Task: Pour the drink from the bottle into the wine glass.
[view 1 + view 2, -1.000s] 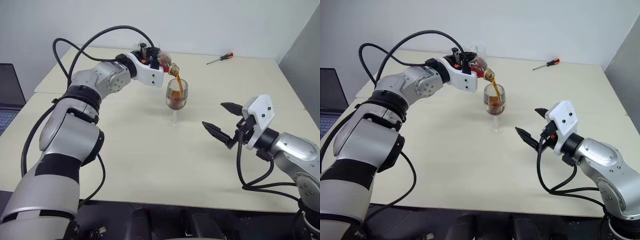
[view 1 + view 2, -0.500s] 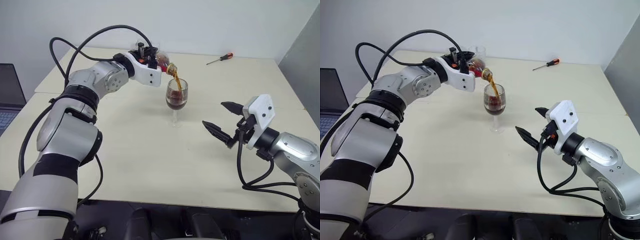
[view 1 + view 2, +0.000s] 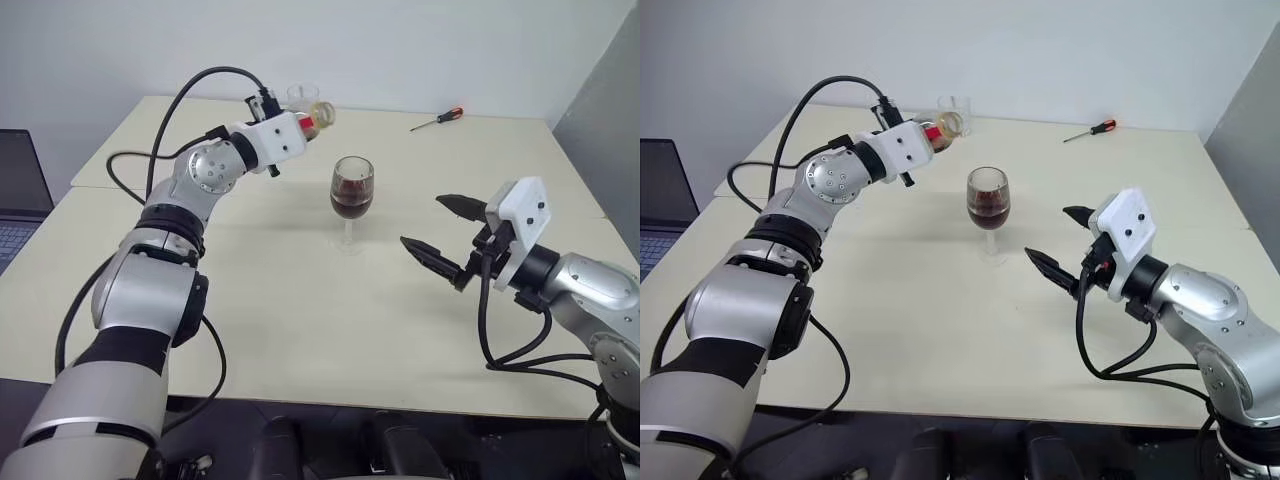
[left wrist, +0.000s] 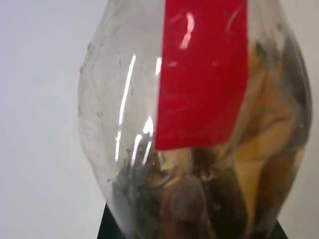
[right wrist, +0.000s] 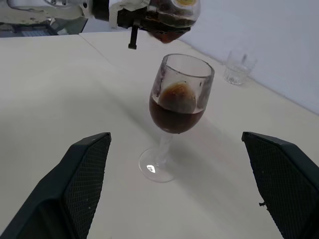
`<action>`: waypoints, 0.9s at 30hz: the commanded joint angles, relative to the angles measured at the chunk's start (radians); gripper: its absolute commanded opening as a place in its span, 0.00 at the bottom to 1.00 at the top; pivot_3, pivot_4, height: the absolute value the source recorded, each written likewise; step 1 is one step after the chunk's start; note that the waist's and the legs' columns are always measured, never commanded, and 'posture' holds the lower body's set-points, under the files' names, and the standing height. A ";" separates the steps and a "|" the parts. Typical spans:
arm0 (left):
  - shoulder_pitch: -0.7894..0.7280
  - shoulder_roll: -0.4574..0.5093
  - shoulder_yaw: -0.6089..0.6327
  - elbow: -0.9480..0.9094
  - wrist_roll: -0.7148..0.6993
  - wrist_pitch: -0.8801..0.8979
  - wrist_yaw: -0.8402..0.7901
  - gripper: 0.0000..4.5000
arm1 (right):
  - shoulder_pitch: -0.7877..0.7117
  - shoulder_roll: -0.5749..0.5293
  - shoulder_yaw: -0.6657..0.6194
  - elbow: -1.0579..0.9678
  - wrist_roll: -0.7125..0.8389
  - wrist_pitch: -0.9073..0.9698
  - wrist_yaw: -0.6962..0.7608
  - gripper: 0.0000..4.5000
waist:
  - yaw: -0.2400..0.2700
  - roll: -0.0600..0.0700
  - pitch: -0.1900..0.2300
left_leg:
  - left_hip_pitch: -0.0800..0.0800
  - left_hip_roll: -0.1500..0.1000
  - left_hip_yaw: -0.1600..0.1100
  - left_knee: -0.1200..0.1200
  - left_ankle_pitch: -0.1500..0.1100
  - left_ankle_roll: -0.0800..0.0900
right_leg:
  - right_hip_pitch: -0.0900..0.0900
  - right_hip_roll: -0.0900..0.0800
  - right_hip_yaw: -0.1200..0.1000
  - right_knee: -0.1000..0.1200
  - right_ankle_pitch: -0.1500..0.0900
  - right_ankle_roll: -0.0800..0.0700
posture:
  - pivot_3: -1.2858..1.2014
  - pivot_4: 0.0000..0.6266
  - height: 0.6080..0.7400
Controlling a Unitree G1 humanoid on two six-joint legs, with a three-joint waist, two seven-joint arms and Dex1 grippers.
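The wine glass (image 3: 351, 190) stands on the cream table (image 3: 300, 300), its bowl about half full of the dark drink (image 5: 175, 115). Up and to the left of it, my left gripper (image 3: 298, 124) is shut on the bottle (image 3: 320, 114). The bottle lies near level with its mouth toward the glass, and nothing pours from it. The left wrist view shows the bottle's clear body with a red label (image 4: 204, 74) and brownish residue inside. To the right of the glass, my right gripper (image 3: 443, 235) is open and holds nothing, its fingers (image 5: 84, 179) aimed at the glass.
A clear tumbler (image 3: 302, 97) stands at the table's far edge behind the bottle. A red-handled screwdriver (image 3: 438, 118) lies at the far right. A laptop (image 3: 15, 190) sits off the table's left side. A grey panel (image 3: 610, 110) rises at the right.
The stream into the glass has stopped. My left gripper rolled the bottle back toward level and drew it left, away from the glass rim. The right gripper barely moved.
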 commanded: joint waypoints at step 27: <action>0.444 -0.096 0.421 -0.257 -0.469 0.324 0.082 0.62 | -0.337 0.048 0.192 0.082 0.034 0.099 0.042 1.00 | 0.006 -0.001 -0.001 | -0.001 0.001 -0.001 0.000 0.000 0.000 | 0.000 -0.001 -0.002 0.000 0.001 -0.003 | 0.52 0.24 1.00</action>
